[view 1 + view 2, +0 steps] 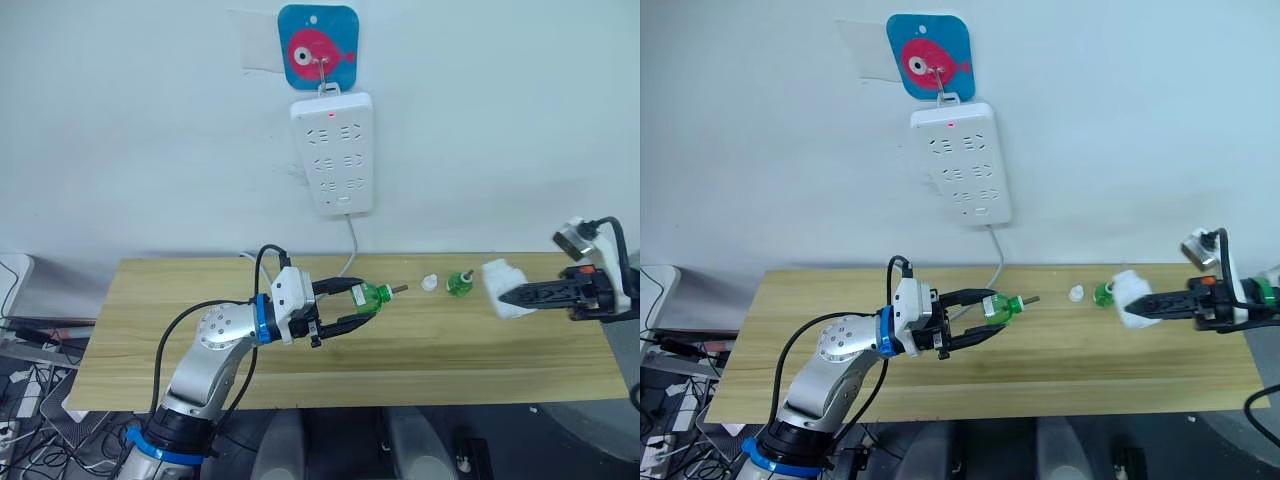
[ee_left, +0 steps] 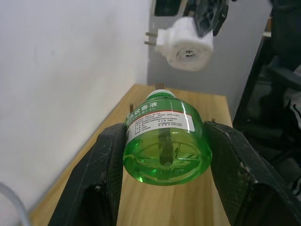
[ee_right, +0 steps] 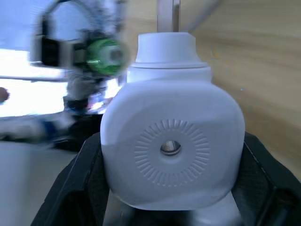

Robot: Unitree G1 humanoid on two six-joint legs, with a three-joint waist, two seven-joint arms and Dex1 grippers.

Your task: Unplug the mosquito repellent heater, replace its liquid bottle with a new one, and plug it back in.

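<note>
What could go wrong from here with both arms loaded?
The translucent green plastic bottle in the left gripper points its thin wick at the white rounded heater in the right gripper; misalignment could bend the wick. The small green bottle standing beside the heater could get knocked over.

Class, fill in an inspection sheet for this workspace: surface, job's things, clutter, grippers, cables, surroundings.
Surface: wooden table, mostly bare.
Job's things: heater unplugged, held above the table's right end; green bottle with bare wick, held in the air, neck toward the heater; second green bottle standing on the table; small white cap beside it.
Clutter: nothing seen.
Grippers: left gripper shut on the wick bottle; right gripper shut on the heater.
Cables: white lead hanging from the power strip.
Surroundings: white wall, fish-picture hook.
</note>
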